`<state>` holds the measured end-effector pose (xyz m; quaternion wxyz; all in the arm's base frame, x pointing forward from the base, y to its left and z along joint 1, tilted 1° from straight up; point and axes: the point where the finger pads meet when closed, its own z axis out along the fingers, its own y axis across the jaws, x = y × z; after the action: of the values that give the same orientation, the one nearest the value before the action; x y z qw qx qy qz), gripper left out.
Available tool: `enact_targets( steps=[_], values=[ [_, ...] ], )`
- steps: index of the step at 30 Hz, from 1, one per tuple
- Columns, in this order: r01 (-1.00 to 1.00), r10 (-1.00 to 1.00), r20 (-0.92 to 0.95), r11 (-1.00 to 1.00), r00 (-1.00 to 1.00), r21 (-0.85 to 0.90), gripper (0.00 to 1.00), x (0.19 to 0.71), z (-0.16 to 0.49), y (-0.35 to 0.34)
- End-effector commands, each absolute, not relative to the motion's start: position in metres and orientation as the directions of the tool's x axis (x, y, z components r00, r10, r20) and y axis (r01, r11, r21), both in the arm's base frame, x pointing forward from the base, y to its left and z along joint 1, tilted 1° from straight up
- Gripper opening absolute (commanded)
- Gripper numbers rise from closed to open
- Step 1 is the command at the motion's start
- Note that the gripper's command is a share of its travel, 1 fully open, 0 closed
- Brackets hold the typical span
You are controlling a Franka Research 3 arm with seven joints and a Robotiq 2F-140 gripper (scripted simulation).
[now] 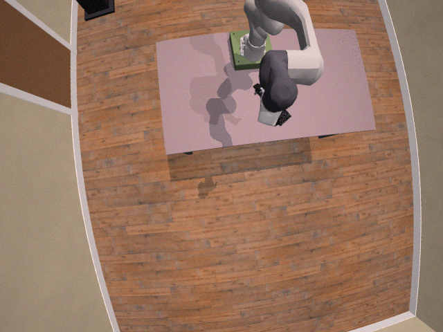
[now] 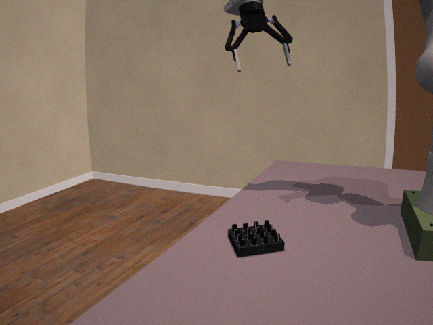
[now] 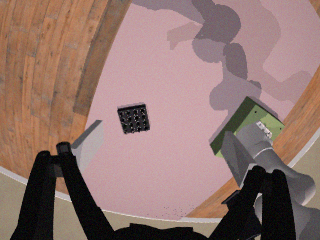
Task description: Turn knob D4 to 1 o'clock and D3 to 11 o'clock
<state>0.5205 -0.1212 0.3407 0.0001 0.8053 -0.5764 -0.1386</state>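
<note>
While the pincer hangs wide open, gripping nothing | knob box well below, on table

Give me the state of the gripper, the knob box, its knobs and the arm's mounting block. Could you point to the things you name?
Robotiq gripper (image 2: 263,68) (image 3: 163,137): open, jaws wide apart, nothing between them, raised above the table.
Knob box (image 2: 260,248) (image 3: 133,119): upright on the table, untouched by the gripper.
Knobs: standing up from the box; their settings are too small to read.
Green mounting block (image 1: 236,61) (image 2: 411,229) (image 3: 223,135): on the table, carrying the arm.
</note>
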Motion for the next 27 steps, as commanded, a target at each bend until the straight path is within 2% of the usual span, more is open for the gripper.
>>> enact_targets(
  steps=[1, 2, 3, 20, 21, 27],
  values=[
    [-0.925, -0.925, -0.222, -0.346, 0.309, 0.155, 1.0, 0.521, 0.34, -0.123],
    [-0.895, -0.895, -0.178, -0.431, 0.409, 0.115, 1.0, 0.532, 0.357, -0.098],
    [-0.89, -0.89, -0.172, -0.443, 0.422, 0.11, 1.0, 0.533, 0.36, -0.094],
    [-0.89, -0.89, -0.172, -0.443, 0.422, 0.11, 1.0, 0.533, 0.36, -0.094],
    [-0.848, -0.848, -0.125, -0.525, 0.514, 0.074, 1.0, 0.542, 0.378, -0.067],
    [-0.841, -0.842, -0.118, -0.536, 0.527, 0.069, 1.0, 0.543, 0.38, -0.064]
  ],
)
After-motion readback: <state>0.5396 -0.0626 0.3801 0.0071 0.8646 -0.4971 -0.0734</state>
